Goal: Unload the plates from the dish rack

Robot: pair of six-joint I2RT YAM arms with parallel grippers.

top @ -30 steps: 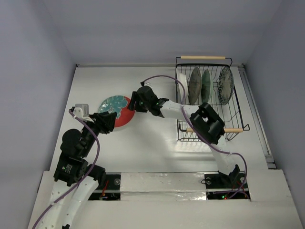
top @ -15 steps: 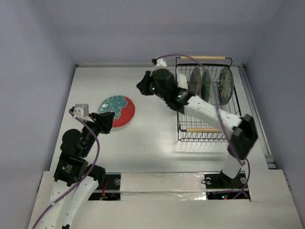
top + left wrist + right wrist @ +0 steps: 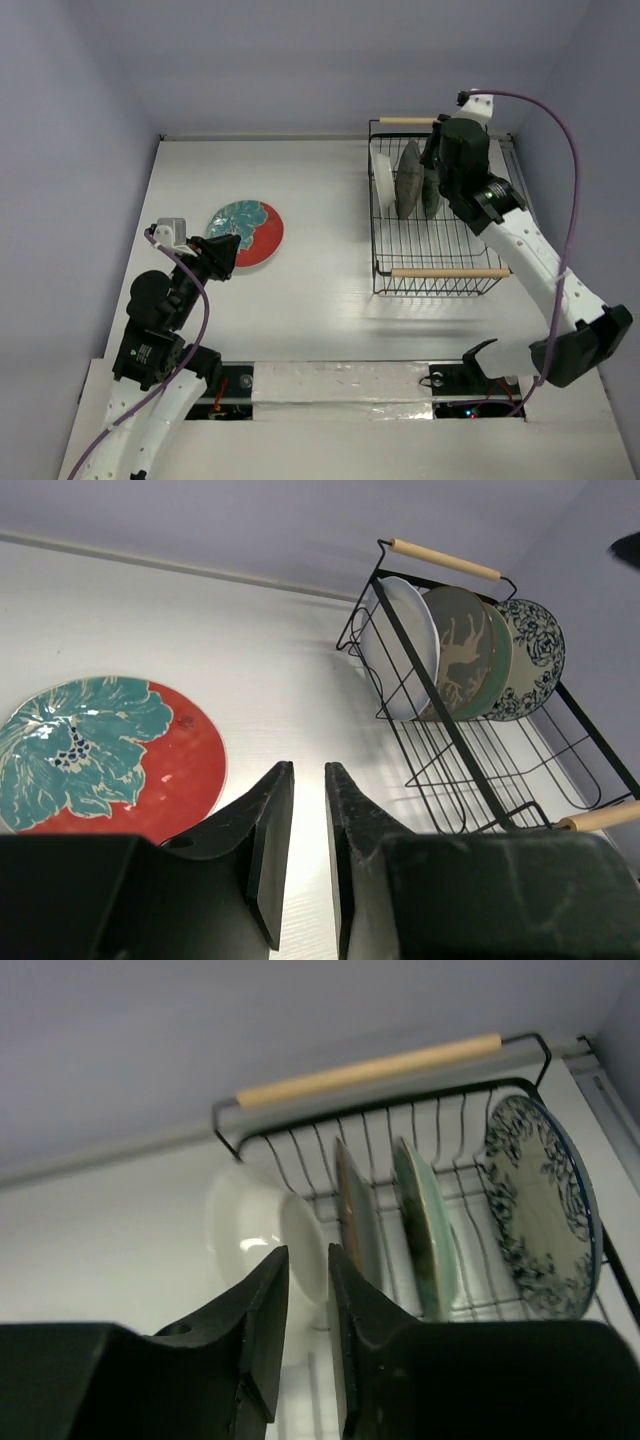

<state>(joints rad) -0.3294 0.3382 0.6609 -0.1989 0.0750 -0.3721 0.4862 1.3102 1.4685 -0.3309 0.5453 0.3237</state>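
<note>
Teal-and-red plate (image 3: 245,233): flat on the surface, L side, well apart from the rack. Red ground w/ big teal leaf-flower motif over its left part; glossy.
Dish rack (image 3: 376,230): black wire basket, far R of the surface, a light wood rod handle at the far end and one at the near end.
White plate (image 3: 400,645): plain, on edge, leftmost in the rack, at the far end.
Grey-brown plate (image 3: 458,650): on edge just beside the white one; speckled, pale animal figure on its face.
Teal-green plate (image 3: 425,1225): on edge, next in the row; only a thin sliver shows in the left wrist view.
Blue floral plate (image 3: 545,1210): white w/ dark blue scrollwork, on edge, rightmost. Hidden by the arm in the top view.
Left gripper (image 3: 308,770): low over the surface by the near edge of the teal-and-red plate, not touching it. Fingers (image 3: 265,830) nearly together, thin slit, nothing between.
Right gripper (image 3: 307,1255): above the rack's far end, near the far handle, over the row of plates. Fingers (image 3: 260,1320) nearly together, thin slit, holding nothing.
</note>
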